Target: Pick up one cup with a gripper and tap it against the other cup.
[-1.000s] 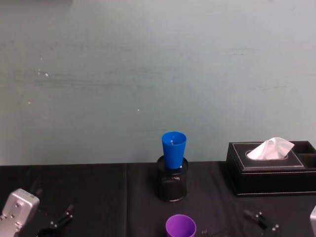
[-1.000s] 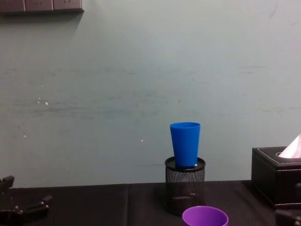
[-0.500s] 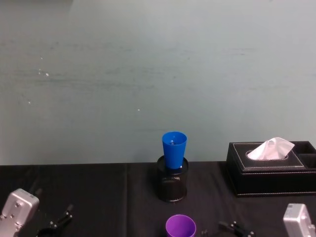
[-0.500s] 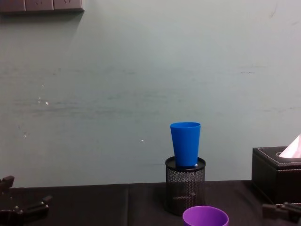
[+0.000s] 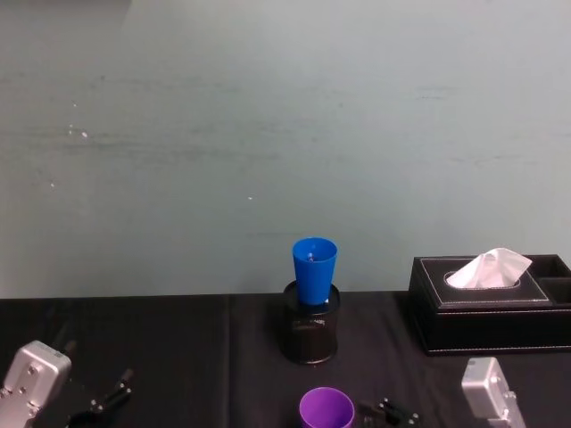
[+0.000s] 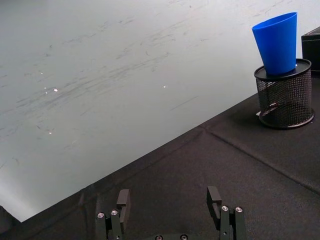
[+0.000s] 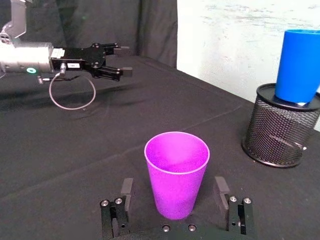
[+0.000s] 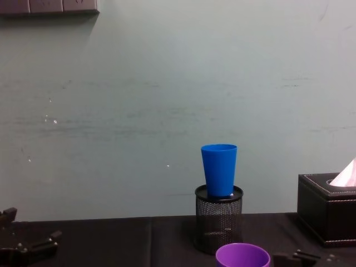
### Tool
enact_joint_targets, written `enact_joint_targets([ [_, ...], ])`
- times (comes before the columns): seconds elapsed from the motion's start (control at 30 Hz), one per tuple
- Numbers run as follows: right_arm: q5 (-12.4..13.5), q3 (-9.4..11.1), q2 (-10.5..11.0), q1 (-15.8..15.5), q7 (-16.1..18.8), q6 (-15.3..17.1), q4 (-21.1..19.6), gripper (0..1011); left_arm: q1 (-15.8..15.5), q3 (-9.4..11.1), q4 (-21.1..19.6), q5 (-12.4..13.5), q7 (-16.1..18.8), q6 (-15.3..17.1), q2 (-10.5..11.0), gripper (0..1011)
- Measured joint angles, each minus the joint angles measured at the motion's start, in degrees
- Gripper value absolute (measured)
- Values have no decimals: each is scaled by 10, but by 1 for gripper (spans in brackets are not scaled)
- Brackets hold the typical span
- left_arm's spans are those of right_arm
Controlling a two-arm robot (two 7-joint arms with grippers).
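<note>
1. The purple cup point(image 7: 176, 172) stands upright, mouth up, on the black table point(image 7: 75, 150), at the near edge in the head view point(image 5: 326, 409) and the chest view point(image 8: 242, 256).
2. The right gripper point(image 7: 174, 186) is low over the table just to the cup's right point(image 5: 393, 412), pointing at it. Its fingers point(image 7: 126, 189) are spread wide apart and hold nothing.
3. In the right wrist view the cup sits centred in the gap between the two fingers. In the head view the fingertips are just beside the cup's right side, with a sliver of table between them, so no contact shows.
4. The blue cup point(image 5: 314, 267) is farther back, near the wall, almost straight behind the purple one and well apart from it. It sits upright on the flat top of a black mesh holder point(image 5: 310, 337).
5. A black tissue box point(image 5: 491, 316) with a white tissue poking out stands to the holder's right, by the wall.
6. The left gripper point(image 6: 169, 197) is low over the table's left side point(image 5: 111, 397), well apart from both cups. Its fingers are apart and empty.
</note>
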Motion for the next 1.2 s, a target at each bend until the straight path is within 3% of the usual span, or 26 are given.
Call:
enact_joint_targets([
  [0.53,-11,-18,-51,56,30,-36,86,1002,0,0,0,0,0,0,0,1000],
  [1.2,-15,-22,-68,70,35,-45,110,1002,0,0,0,0,0,0,0,1000],
])
